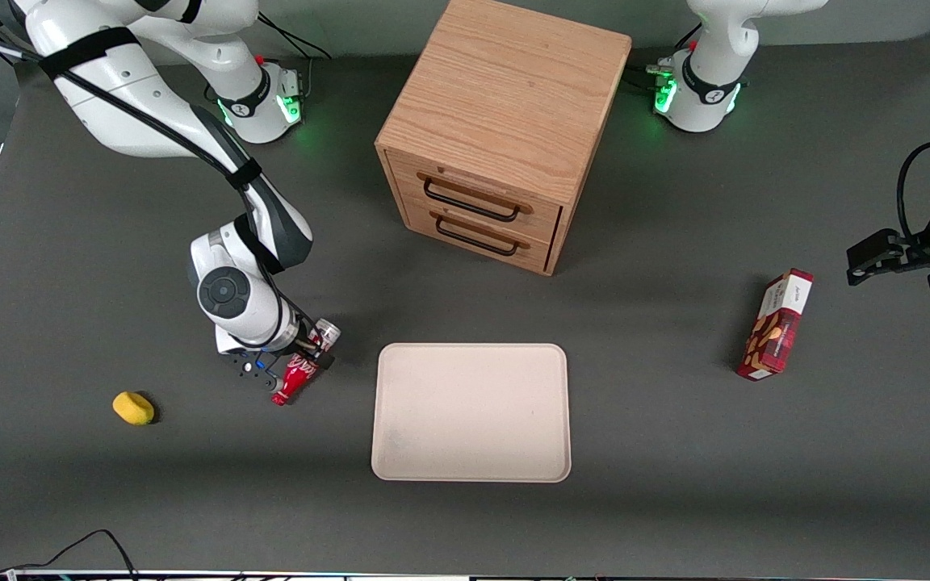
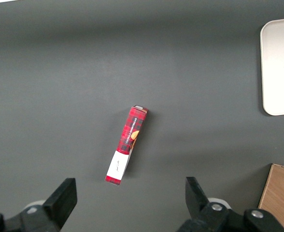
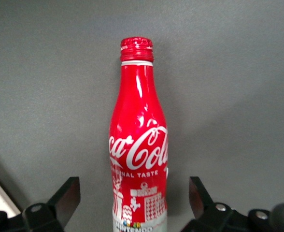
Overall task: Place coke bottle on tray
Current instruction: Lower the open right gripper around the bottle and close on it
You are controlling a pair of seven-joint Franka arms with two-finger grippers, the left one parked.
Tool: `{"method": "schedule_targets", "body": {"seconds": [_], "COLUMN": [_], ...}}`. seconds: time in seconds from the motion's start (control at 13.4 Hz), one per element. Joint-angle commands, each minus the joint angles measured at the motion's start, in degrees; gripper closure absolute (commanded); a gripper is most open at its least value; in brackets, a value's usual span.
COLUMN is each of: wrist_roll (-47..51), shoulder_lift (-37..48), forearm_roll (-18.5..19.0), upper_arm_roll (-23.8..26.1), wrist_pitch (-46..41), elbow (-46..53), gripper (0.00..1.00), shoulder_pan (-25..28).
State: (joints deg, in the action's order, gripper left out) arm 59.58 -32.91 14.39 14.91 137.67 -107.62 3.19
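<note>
Above coke bottle [image 3: 138, 145], end effector [image 3: 132, 203] gapes beside tray [image 1: 471, 411].

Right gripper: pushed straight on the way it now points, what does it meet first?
The coke bottle. It still lies below the open fingers of the gripper, so the palm would likely meet its grey base end; depth is unclear.
</note>
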Motion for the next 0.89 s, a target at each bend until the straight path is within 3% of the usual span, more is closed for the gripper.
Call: {"method": "schedule_targets", "body": {"seconds": [0.0,0.15,0.22,0.3,0.37,0.45,0.82], "wrist_roll": [2.6,2.6,2.8,2.9,3.0,3.0,3.4], "shoulder_lift": [-2.0,-2.7,-3.0,-3.1,-3.1,-3.0,-2.7], "forearm_roll": [2.7,3.4,3.4,3.4,3.4,3.4,3.4], "upper_arm_roll": [0.0,-0.1,-0.3,-0.3,-0.3,-0.2,-0.2], "wrist_pitch": [1.0,1.3,1.7,1.9,1.9,1.9,1.7], "elbow": [1.5,1.5,1.5,1.5,1.5,1.5,1.5], "gripper": [0.0,0.02,0.14,0.37,0.84,1.0,1.0], "shoulder_pan": [0.3,0.3,0.3,0.3,0.3,0.3,0.1]}}
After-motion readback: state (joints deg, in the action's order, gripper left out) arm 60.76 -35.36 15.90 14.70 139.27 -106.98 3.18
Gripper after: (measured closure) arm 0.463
